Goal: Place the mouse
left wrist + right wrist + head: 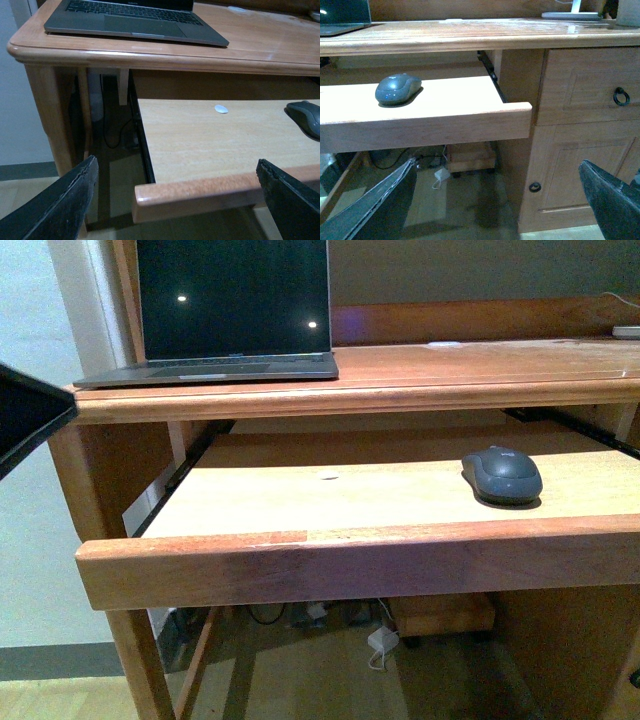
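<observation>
Mouse (502,476) rests on the bench's pull-out shelf (300,490), toward its right end, long axis roughly front to back. Right gripper (497,164), judged nearer, and left gripper (176,163) both gape empty.

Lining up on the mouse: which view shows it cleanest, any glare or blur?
Front view: mouse sharp, evenly lit, soft shadow below; two light spots glare on the laptop screen. Right wrist view: mouse whole, tray washed out bright. Left wrist view: mouse cut by the frame edge.
</observation>
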{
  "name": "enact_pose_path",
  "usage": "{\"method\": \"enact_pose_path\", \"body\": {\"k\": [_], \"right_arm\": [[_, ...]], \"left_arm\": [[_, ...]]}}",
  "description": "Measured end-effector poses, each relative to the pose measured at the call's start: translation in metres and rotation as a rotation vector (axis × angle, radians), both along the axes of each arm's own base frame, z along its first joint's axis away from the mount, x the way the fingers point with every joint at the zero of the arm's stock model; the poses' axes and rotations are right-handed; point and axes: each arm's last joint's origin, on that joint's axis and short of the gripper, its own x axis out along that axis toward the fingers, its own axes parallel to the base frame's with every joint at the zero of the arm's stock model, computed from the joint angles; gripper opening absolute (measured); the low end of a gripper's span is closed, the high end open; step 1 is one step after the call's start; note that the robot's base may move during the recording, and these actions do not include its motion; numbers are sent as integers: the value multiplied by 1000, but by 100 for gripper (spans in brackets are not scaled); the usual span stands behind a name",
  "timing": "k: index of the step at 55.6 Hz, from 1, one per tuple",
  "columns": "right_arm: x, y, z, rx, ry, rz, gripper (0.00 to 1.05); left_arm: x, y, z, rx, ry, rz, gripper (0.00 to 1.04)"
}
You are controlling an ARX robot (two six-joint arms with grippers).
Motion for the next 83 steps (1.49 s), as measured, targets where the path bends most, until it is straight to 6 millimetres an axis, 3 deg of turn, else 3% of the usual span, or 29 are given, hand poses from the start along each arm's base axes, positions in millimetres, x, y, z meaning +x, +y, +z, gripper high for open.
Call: {"method": "enact_pose_path", "body": {"k": [7, 16, 31, 36, 39, 55, 72, 83], "right_arm": [[0, 0, 0, 0, 0, 0, 97], [0, 0, 0, 0, 0, 0, 97], [0, 0, 0, 0, 0, 1, 97], [4, 2, 0, 94, 57, 158, 97], [18, 6, 9, 176, 67, 237, 97], [90, 26, 50, 215, -28, 195, 97], [170, 85, 70, 136, 31, 221, 97], [196, 120, 71, 23, 109, 221, 97]], "left_arm": [[-35, 13, -16, 66, -123, 236, 76], [-71, 29, -45, 96, -115, 248, 49], [-82, 40, -54, 90, -154, 258, 3], [-83, 46, -58, 91, -153, 231, 3], [-85, 52, -61, 94, -152, 259, 3], [-90, 53, -68, 94, -154, 261, 3], [-103, 53, -79, 94, -157, 260, 3], [-103, 53, -79, 94, -158, 260, 3]]}}
